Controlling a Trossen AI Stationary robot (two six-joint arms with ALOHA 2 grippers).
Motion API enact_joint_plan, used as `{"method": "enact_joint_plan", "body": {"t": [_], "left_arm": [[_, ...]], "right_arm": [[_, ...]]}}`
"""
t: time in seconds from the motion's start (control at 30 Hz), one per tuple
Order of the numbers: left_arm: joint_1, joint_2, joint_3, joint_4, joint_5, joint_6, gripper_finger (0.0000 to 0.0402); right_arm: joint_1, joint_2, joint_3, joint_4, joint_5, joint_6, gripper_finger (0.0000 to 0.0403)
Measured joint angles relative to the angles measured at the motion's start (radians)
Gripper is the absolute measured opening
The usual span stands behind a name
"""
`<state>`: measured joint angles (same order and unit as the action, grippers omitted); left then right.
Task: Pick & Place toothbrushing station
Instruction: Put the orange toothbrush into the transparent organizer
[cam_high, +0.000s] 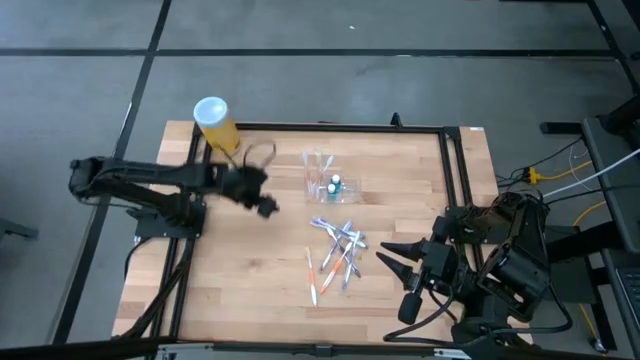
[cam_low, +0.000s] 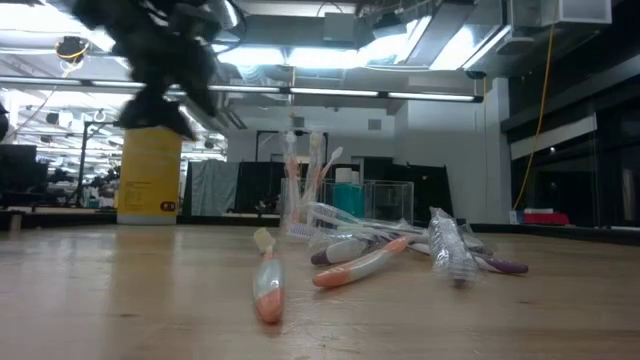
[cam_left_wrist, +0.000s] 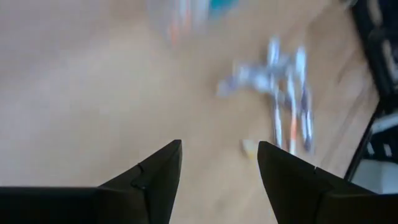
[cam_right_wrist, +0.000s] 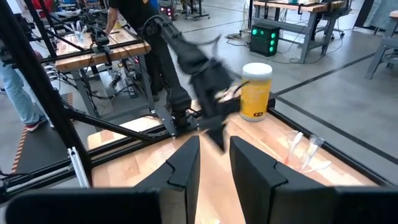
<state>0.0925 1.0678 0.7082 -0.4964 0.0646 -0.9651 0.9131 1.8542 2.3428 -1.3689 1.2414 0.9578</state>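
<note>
The toothbrushing station (cam_high: 325, 180), a clear plastic holder with a few brushes and a teal item standing in it, rests on its base on the far middle of the wooden table. It also shows in the low view (cam_low: 345, 205). My left gripper (cam_high: 264, 205) is open and empty, raised above the table to the left of the station; through its fingers (cam_left_wrist: 219, 168) I see bare wood. My right gripper (cam_high: 392, 278) is open and empty near the table's right front (cam_right_wrist: 215, 162).
A yellow cylinder with a white lid (cam_high: 215, 122) stands at the far left corner. Several loose toothbrushes (cam_high: 338, 252) lie in a heap in front of the station, between the two grippers. A black frame (cam_high: 455, 170) runs along the table's edges.
</note>
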Motion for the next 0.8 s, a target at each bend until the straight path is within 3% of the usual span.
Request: {"method": "enact_joint_plan", "body": {"t": [0.07, 0.17, 0.3, 0.37, 0.57, 0.8], "left_arm": [[-0.131, 0.007, -0.050, 0.048, -0.046, -0.179, 0.0205], [-0.290, 0.058, -0.149, 0.255, -0.083, -0.426, 0.0203], [-0.401, 0.172, -0.244, 0.554, -0.155, -0.637, 0.0203], [-0.418, 0.241, -0.244, 0.669, -0.152, -0.663, 0.0203], [-0.473, 0.453, -0.154, 0.788, -0.089, -0.665, 0.0203], [-0.442, 0.586, -0.042, 0.777, -0.079, -0.578, 0.0194]], "right_arm": [[0.000, 0.000, 0.000, 0.000, 0.005, -0.001, 0.0091], [0.000, 0.000, 0.000, 0.000, 0.008, -0.001, 0.0091], [0.000, 0.001, 0.000, 0.000, 0.016, -0.016, 0.0091], [0.000, 0.001, 0.000, 0.000, 0.016, -0.023, 0.0091], [0.000, 0.002, 0.000, 0.000, 0.016, -0.034, 0.0091], [0.000, 0.002, 0.000, 0.000, 0.003, -0.014, 0.0091]]}}
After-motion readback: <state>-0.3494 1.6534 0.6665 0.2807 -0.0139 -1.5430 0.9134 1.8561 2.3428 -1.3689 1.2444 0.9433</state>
